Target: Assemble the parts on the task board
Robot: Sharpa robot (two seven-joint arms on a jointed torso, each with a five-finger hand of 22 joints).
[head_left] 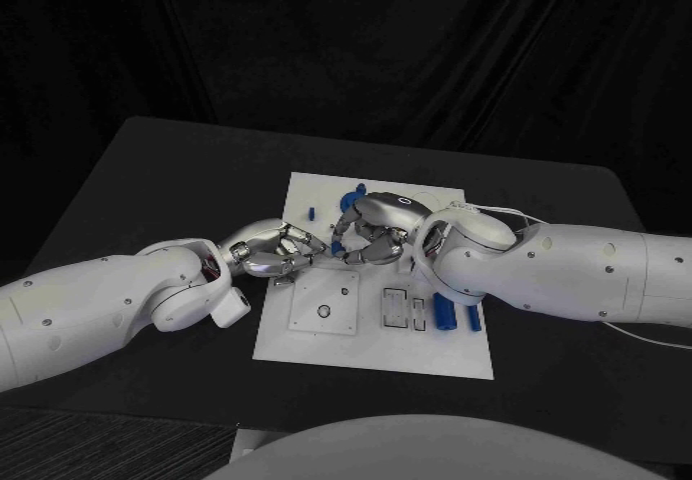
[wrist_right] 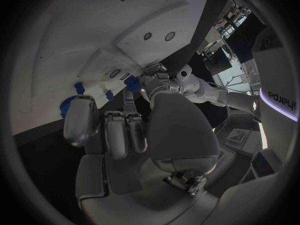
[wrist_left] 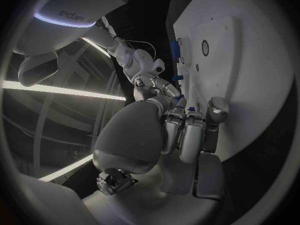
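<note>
Head view first: the task board (head_left: 378,340), a flat white plate with a matt face, lies in the middle of the black counter (head_left: 144,190), and both arms reach in so that the left hand (head_left: 271,250) and the right hand (head_left: 372,230) meet fingertip to fingertip over its upper half. That close meeting reads as a shared hold or a pass of one small blue part (head_left: 339,243), which peeps out between the silver fingers; which hand truly grips it cannot be told from here. Other blue parts (head_left: 444,312) lie as short bars near the board's right edge, beside pale rectangular slots, and a slim blue peg (head_left: 310,213) stands near the upper left, likely kept to the side so the centre stays free for fitting. Left wrist view next: the left hand (wrist_left: 187,130) shows curled, smooth metallic fingers over the white board (wrist_left: 250,60), whose raised square block carries round holes; the right hand (wrist_left: 153,82) sits beyond, with blue at its fingertips. Whether the left hand is clenched on anything cannot be told. Right wrist view last: the right hand (wrist_right: 119,130) has its fingers bent downward toward the board (wrist_right: 81,45), blue pieces (wrist_right: 79,87) near them, its hold likewise unclear.
</note>
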